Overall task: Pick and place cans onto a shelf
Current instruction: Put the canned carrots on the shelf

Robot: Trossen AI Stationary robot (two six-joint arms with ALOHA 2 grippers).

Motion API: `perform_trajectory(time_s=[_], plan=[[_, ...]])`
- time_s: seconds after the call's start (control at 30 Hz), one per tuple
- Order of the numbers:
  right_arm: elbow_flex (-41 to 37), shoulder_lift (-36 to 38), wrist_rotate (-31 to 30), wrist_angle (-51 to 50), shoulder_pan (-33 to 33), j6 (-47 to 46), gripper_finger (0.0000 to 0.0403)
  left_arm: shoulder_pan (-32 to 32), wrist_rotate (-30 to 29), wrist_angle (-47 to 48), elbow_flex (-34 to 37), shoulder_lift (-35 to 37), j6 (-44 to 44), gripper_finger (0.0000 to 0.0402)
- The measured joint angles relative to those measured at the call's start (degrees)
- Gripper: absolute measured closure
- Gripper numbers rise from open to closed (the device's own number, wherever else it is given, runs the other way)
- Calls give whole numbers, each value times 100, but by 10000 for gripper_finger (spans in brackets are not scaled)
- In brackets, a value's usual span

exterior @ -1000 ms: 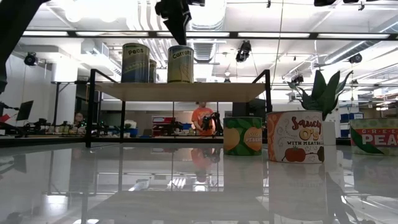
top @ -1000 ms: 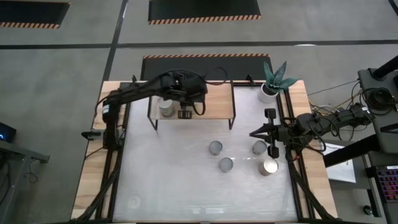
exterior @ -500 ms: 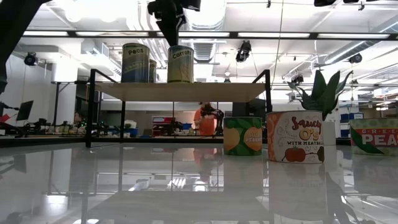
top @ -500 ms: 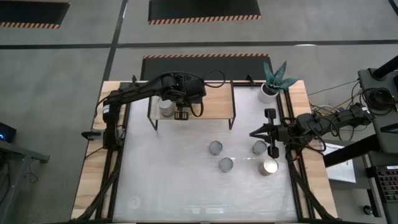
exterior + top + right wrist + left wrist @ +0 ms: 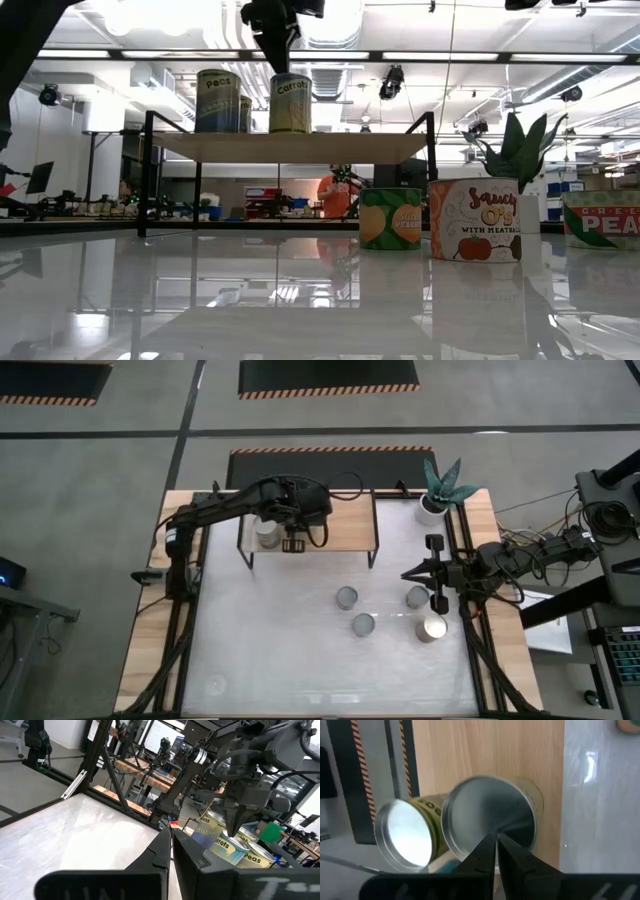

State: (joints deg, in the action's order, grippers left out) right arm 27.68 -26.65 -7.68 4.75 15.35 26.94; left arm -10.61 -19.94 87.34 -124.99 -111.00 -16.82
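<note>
The shelf (image 5: 340,528) stands at the table's far side, with a Peas can (image 5: 218,100) and a Carrots can (image 5: 290,103) upright on its wooden board, and a third can partly hidden behind them. My left gripper (image 5: 281,66) is shut, pointing down just over the Carrots can's round top (image 5: 490,817), beside a shinier lid (image 5: 405,840). Several cans (image 5: 346,597) (image 5: 363,624) (image 5: 416,597) (image 5: 431,628) stand upright on the white table. My right gripper (image 5: 405,574) is shut and empty at the right, next to them. My left gripper's shut fingertips (image 5: 496,839) point down at the middle of the Carrots can's top; whether they touch it, I cannot tell. The can stands upright on the shelf board.
A small white pot with a green plant (image 5: 436,495) stands at the far right corner. Black frame rails (image 5: 190,610) run along the table's left and right sides. The near half of the white table (image 5: 280,660) is bare. A person in orange shows in the room behind (image 5: 335,195).
My left gripper has shifted a little toward the table's left edge over the shelf and has just closed fully. The cans have kept still. The person behind has moved.
</note>
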Motion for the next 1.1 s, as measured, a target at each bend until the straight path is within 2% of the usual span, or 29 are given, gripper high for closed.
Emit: perform_trajectory(time_s=[0.87, 1.1], plan=[[0, 0, 0, 0, 1, 9, 394, 2, -5, 270, -12, 2, 190, 401], [-2, 0, 0, 0, 1, 9, 394, 26, -7, 272, -437, 40, 291, 401]])
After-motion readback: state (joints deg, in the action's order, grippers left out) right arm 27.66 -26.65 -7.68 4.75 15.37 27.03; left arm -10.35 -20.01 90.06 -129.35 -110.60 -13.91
